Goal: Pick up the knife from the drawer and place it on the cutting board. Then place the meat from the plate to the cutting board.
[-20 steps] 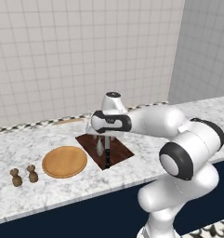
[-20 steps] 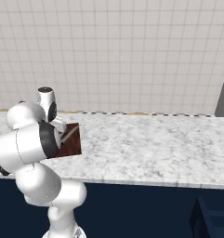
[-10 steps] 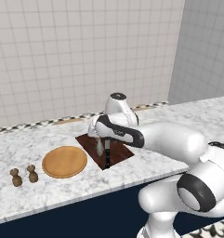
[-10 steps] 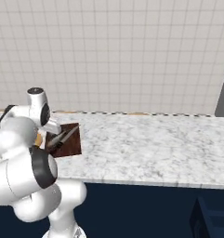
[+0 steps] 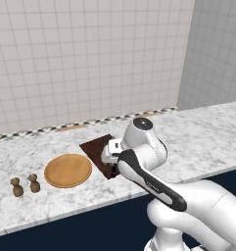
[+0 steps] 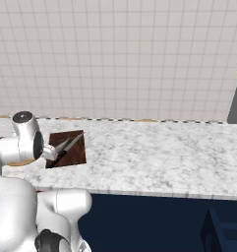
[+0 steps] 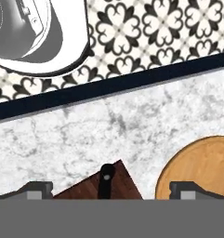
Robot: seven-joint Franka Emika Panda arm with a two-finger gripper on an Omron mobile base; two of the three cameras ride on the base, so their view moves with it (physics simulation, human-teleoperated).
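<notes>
From my hand camera, nearest to me, the black handle end of the knife lies on a corner of the cutting board, and my gripper hangs directly over it with its fingers set wide apart, one on each side, holding nothing and touching nothing. In the right base view the knife lies diagonally across the cutting board, its blade pointing toward the tiled wall, so I judge the first placement complete. The plate sits just beside the board on the marble counter; in the left base view the plate appears bare, and I cannot locate the meat on it or anywhere else. Hazards from here: moving sideways toward the plate while this low could catch the knife handle with a fingertip and drag it off the board, and a descent onto a plate with nothing on it would close my jaws on air. Farther left, two small brown shakers stand close beside the plate; a wide sweep of my forearm could topple them.
</notes>
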